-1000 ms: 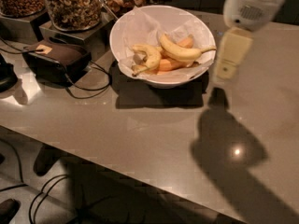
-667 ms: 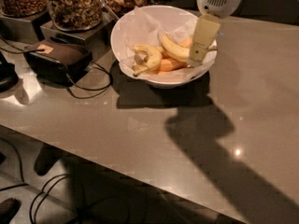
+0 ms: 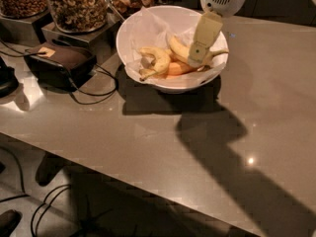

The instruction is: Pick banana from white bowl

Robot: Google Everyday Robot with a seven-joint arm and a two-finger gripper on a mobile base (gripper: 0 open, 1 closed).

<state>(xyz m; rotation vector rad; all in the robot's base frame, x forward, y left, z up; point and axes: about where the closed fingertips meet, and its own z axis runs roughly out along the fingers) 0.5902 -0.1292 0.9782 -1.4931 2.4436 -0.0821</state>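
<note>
The white bowl (image 3: 132, 29), lined with crinkled white paper, stands at the back of the grey counter. The banana (image 3: 177, 47) lies in its right half, long and pale yellow, with its thin brownish stem (image 3: 220, 52) pointing right over the rim. A small curled yellow banana (image 3: 159, 59) and something orange lie beside it. My gripper (image 3: 198, 57) reaches down from the top toward the bowl, right over the middle of the banana, and hides that part of it.
Glass jars of nuts (image 3: 79, 5) stand on dark stands behind the bowl at the left. A black box (image 3: 58, 63) with cables (image 3: 94, 95) lies left of the bowl. The counter's front edge (image 3: 123, 174) runs diagonally, with floor cables below.
My gripper has moved left from beside the bowl's right rim to over the bowl, above the banana. The fruit has not shifted.
</note>
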